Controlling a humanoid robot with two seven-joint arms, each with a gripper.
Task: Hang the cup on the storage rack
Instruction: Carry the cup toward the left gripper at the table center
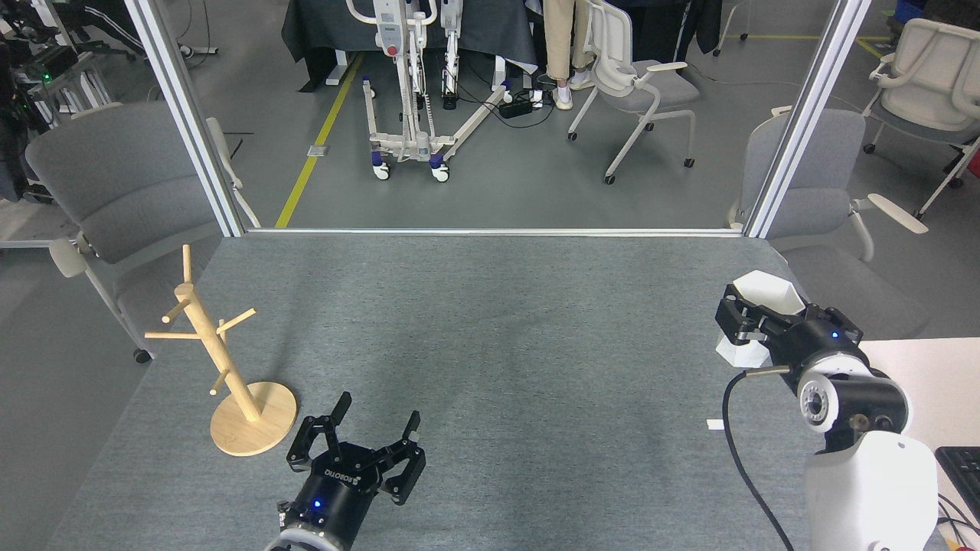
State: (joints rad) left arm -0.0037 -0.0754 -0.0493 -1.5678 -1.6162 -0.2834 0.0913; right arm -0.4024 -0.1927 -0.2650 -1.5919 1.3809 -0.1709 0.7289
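Our right gripper [754,325] was clamped on the white cup [766,295], holding it above the table's [498,321] right edge, rim tilted toward the far side. Our left gripper [375,428] hovered with fingers spread wide and nothing between them, near the front edge. The storage rack [222,360] stood upright by the table's left edge, just beside our left gripper.

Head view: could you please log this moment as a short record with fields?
cup: white, held off the table in the right gripper, opening tilted up
rack: wooden, upright at the table's left, pegs bare
left gripper: jaws open, empty, beside the rack's base
table: grey mat
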